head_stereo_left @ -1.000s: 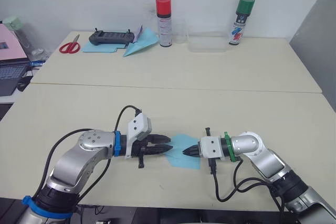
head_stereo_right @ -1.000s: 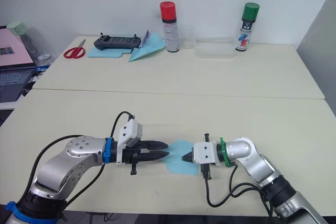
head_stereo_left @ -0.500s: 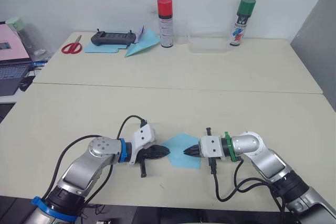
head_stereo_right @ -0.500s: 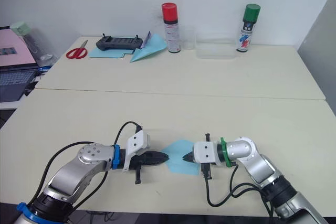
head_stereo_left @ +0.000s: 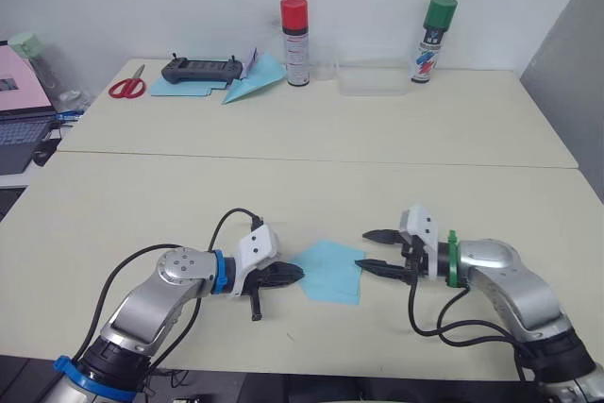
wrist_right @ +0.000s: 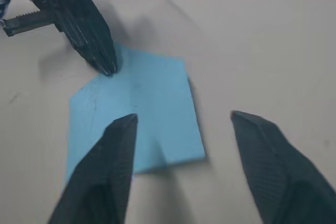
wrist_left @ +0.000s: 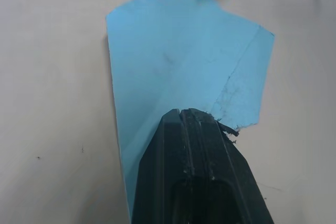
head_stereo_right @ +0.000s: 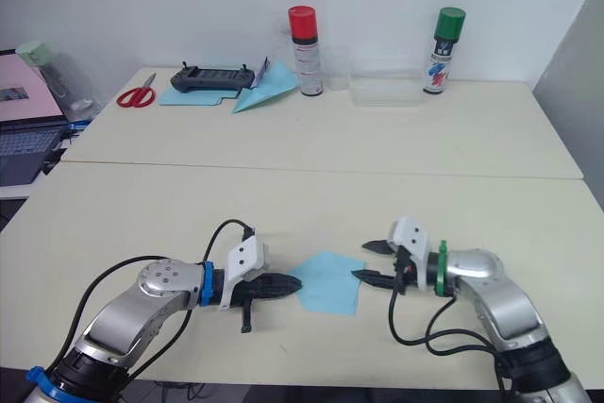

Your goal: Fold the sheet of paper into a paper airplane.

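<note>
The sheet of paper (head_stereo_left: pixel 328 271), light blue with folded corners, lies flat on the near table between my two grippers. My left gripper (head_stereo_left: pixel 300 272) is shut, its fingertips (wrist_left: pixel 182 115) lying on the paper's left part. Whether they pinch the paper or just rest on it, I cannot tell. My right gripper (head_stereo_left: pixel 363 249) stands open just off the paper's right edge, nothing between its fingers (wrist_right: pixel 110 166). Across the sheet (wrist_right: pixel 142 108), the right wrist view shows the left gripper's tip (wrist_right: pixel 107 69) touching the far corner.
On the far table stand a red-capped spray can (head_stereo_left: pixel 295 40), a green-capped can (head_stereo_left: pixel 433 37) and a clear container (head_stereo_left: pixel 375 79). Left of them lie a paper dart (head_stereo_left: pixel 253 82), a black controller (head_stereo_left: pixel 200 68) on a blue sheet, and red scissors (head_stereo_left: pixel 124 85). A laptop (head_stereo_left: pixel 19 110) sits at the far left.
My right gripper has opened and drawn back to the right, off the paper. My left gripper closed its small gap and stays at the paper's left part.
</note>
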Motion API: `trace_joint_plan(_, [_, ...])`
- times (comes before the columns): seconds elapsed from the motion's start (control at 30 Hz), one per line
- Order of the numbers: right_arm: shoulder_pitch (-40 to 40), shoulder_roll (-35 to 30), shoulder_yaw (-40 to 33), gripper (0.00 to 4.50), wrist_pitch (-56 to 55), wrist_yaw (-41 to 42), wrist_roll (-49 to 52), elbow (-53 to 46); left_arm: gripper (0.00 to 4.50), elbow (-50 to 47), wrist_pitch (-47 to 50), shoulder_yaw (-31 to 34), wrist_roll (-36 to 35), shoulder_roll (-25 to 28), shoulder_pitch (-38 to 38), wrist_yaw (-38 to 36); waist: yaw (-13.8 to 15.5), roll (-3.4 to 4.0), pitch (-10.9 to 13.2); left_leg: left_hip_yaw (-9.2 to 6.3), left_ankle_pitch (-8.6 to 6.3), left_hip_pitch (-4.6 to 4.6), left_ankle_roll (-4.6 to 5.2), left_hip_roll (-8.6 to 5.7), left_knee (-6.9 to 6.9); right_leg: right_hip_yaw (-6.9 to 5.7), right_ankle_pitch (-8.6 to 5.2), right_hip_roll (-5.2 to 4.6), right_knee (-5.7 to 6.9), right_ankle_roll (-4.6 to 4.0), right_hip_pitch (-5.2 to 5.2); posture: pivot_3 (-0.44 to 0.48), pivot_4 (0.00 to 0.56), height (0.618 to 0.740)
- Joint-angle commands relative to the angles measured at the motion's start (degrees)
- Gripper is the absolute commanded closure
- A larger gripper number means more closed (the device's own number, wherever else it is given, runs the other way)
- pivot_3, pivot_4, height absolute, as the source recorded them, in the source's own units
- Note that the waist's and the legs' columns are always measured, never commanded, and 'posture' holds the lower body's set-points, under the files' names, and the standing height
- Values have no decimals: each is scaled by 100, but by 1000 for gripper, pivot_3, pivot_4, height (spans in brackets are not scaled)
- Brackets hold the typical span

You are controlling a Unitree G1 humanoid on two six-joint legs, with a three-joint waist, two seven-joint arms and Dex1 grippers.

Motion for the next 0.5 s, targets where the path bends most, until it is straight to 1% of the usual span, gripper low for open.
trace_joint_plan(0.03, [39, -10, -410, 598, 1054, -264, 728, -494, 4500, 253, 208, -201, 241, 132, 117, -13, -11, 4, -2, 0, 0, 1, 0, 0, -1, 0, 0, 0, 0, 0, 0, 0, 150, 740])
trace_joint_plan(0.17, [-75, 178, -720, 598, 2287, -661, 1521, -715, 4500, 337, 157, -218, 273, 136, 37, -38, -14, 5, -3, 1, 0, 0, 0, 0, -1, 1, 0, 1, 0, 0, 0, 0, 150, 740])
trace_joint_plan(0.33, [-268, 413, -811, 598, 3319, -1073, 2110, -713, 4500, 370, 174, -231, 257, 121, -39, -54, -7, 6, -3, 2, 0, -1, 0, -1, -1, 2, -1, 0, -3, 0, 0, 0, 150, 740])
trace_joint_plan(0.4, [-325, 487, -818, 598, 3601, -1213, 2261, -716, 4500, 363, 173, -223, 254, 127, -40, -60, -8, 6, -4, 2, 0, -2, 0, -1, -1, 2, -1, 0, -3, 0, -2, 0, 150, 740])
trace_joint_plan(0.5, [-310, 413, -670, 598, 3805, -1299, 2277, -714, 4500, 326, 188, -189, 243, 146, -24, -56, -7, 6, -4, 3, 0, -4, 0, -1, -1, 3, -1, 0, -5, 1, -3, 0, 150, 740])
